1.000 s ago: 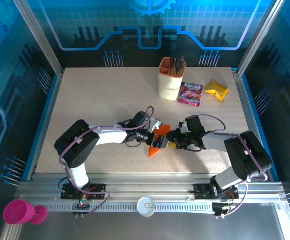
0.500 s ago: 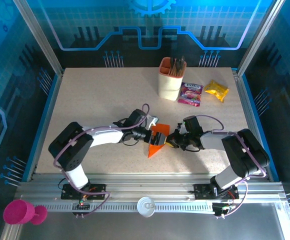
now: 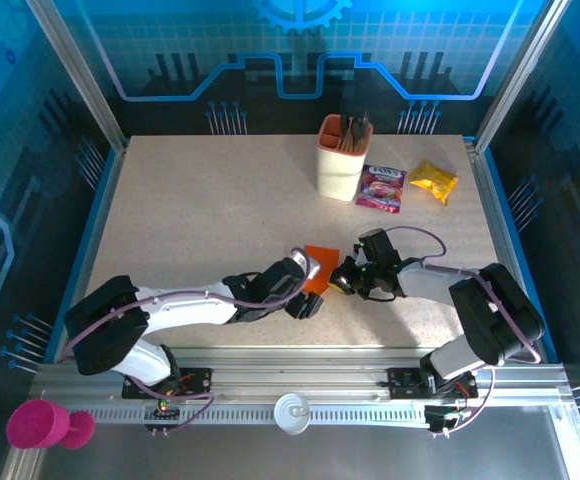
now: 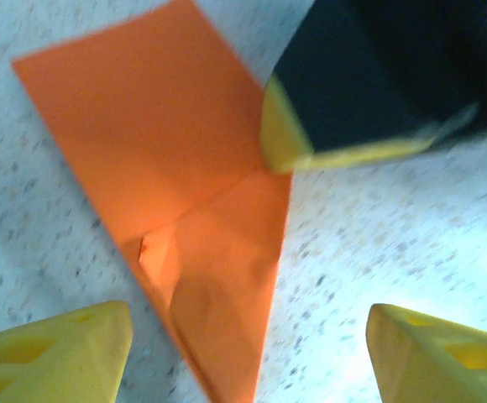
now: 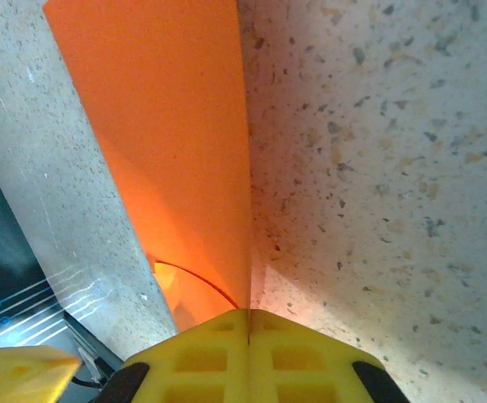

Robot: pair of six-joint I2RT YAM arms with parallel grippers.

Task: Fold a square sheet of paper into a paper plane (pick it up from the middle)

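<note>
At table (image 3: 200, 200) centre, the folded paper (image 3: 319, 268) — long axis near-far, point nearward.

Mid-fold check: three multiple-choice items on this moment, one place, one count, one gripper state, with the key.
1. From the orange paper, the peach cup stands: A) nearer the arm bases B) farther back on the table C) on the paper.
2. Snack packets lying right of the cup: A) one B) four C) two.
3. The left gripper has its jaws: A) open B) shut on the paper C) shut on the cup.
Key: 1 B, the top view shows the cup behind the paper; 2 C, one purple, one yellow; 3 A, its fingers stand apart, the paper's tip between them.
</note>
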